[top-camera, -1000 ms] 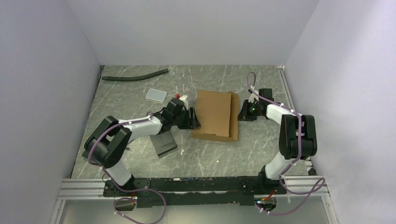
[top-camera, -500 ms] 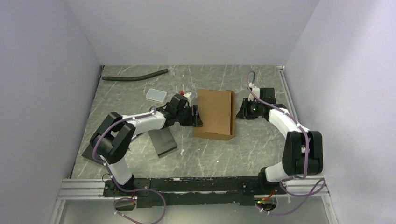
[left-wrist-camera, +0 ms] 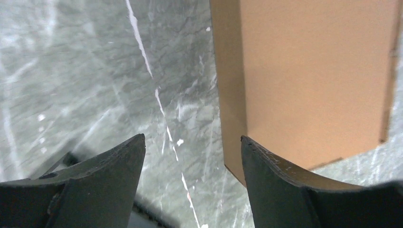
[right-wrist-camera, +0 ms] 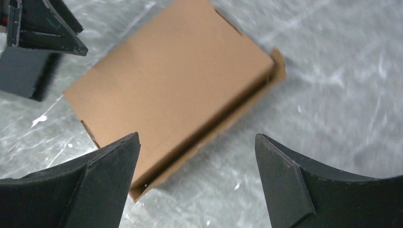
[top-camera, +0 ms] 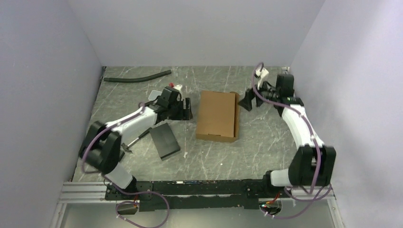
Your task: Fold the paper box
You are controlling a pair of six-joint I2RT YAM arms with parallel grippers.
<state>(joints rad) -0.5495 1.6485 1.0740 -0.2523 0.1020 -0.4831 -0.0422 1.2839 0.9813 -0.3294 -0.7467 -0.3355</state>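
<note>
Backing off paper box; left hand, right hand opened.

Your left arm and right arm wore white shells between black joints, purple cables looping along each; their fingers were matte black wedges, scuffed at the edges

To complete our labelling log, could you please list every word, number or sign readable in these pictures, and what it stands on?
None: no text can be read in any view.
The paper box shows plain brown faces, the black slab is unmarked, and the table bears only pale scratches.
</note>
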